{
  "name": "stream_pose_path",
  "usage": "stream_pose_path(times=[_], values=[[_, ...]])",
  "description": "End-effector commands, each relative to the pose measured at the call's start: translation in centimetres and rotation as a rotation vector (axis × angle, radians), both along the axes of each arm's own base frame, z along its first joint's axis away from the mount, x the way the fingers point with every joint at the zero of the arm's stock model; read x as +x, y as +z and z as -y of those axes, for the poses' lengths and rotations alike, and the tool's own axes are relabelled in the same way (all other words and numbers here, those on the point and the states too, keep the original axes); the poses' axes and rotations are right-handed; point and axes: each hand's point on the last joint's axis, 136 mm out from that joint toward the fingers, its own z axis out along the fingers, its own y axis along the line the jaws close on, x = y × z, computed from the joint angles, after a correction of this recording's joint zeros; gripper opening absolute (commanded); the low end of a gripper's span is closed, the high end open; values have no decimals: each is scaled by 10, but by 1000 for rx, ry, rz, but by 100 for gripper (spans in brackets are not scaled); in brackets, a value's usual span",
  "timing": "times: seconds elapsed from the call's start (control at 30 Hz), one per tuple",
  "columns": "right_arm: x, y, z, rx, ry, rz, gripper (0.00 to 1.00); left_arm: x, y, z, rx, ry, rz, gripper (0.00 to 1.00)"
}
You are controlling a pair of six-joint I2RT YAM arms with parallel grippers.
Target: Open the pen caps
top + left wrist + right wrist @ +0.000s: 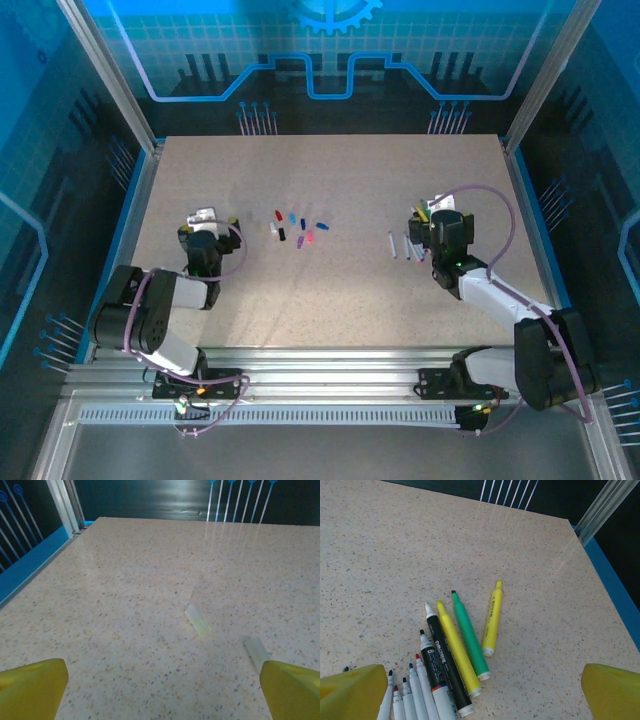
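Right tool [484, 680] spread above uncapped pens [457, 650]; left tool [163, 680] spread near pale caps [198, 619]

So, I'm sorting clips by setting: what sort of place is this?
Probably a robotics lab cell: a speckled table enclosed by aluminium posts and blue-lit panels, with uncapped pens and loose caps laid out.

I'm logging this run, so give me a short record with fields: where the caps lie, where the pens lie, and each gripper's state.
pen caps: coloured ones scattered loose at mid-table
pale caps: two lying on the table ahead of the left gripper
pens: uncapped, tips bare, fanned side by side below the right gripper
left gripper: open, nothing between the fingers
right gripper: open, nothing between the fingers
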Motion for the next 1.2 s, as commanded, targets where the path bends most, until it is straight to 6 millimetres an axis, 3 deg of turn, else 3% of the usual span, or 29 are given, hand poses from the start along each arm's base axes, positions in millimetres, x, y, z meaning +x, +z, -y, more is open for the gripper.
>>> stream_pose_path(times=[0.0,0.17,0.37,0.43,0.5,0.6,1.17], values=[[1,11,8,-9,-17,68,100,5,-4,13,-67,-82,-3,99],[7,-6,21,26,-64,66,100,6,-2,13,-62,-80,1,99],[31,-31,6,92,69,164,100,7,-3,12,-64,-79,-3,99],[28,-43,4,171,126,111,100,7,-2,13,-62,-81,0,99],[24,-43,6,161,133,192,100,7,-3,13,-61,-78,-6,99],[25,-43,13,159,87,176,100,7,-3,13,-60,-78,-7,99],[28,-45,6,152,117,150,100,7,-3,14,-51,-80,-9,99]])
